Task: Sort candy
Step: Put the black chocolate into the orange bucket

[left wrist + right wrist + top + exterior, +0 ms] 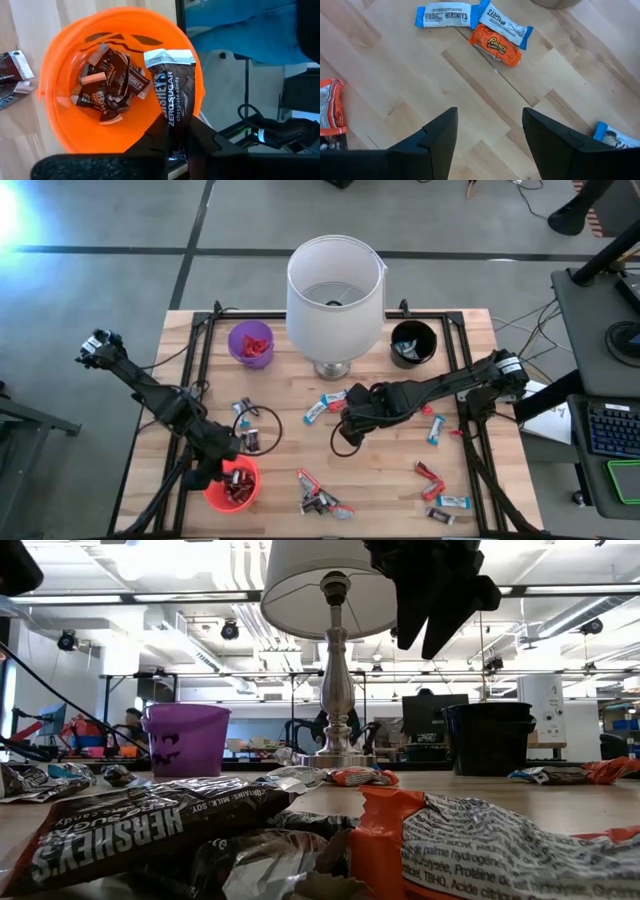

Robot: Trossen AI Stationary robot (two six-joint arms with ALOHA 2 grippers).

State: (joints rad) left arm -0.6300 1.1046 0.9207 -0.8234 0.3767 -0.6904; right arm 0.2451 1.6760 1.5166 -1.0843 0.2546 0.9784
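Lower left in the high view, the left gripper (pixel 176 142) pinches a brown bar (pixel 171 95) above the orange cup (pixel 60 115). Mid-frame, the right gripper (pixel 490 132) hangs half open, holding nothing.

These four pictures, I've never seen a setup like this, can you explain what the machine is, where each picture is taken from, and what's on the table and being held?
It is a robot with two dark arms at a wooden table, sorting wrapped candy into cups. One picture looks straight down, one looks level from the tabletop, and two come from cameras on the wrists. The left gripper pinches a dark brown Hershey's bar over the orange cup, which already holds similar bars. The right gripper hangs open above loose candy near the lamp. A purple cup and a black cup stand at the back.
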